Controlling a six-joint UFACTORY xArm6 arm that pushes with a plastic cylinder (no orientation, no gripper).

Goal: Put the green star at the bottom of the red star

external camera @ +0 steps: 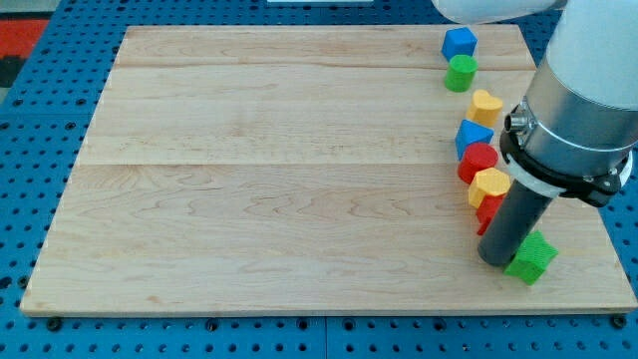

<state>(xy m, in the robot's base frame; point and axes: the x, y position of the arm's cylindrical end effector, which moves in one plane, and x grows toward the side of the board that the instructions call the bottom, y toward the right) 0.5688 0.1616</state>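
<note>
The green star [532, 257] lies near the board's bottom right corner. My tip [494, 262] stands at the star's left side, touching or almost touching it. A red block [486, 212], partly hidden behind the rod, sits just above my tip; its shape is not clear, so it may be the red star. The green star is below and to the right of this red block.
A column of blocks runs down the right side: a blue block [459, 42], a green cylinder [461, 73], a yellow block [485, 105], a blue block [472, 135], a round red block [478, 160] and a yellow block [489, 184]. The board's right edge [598, 214] is close.
</note>
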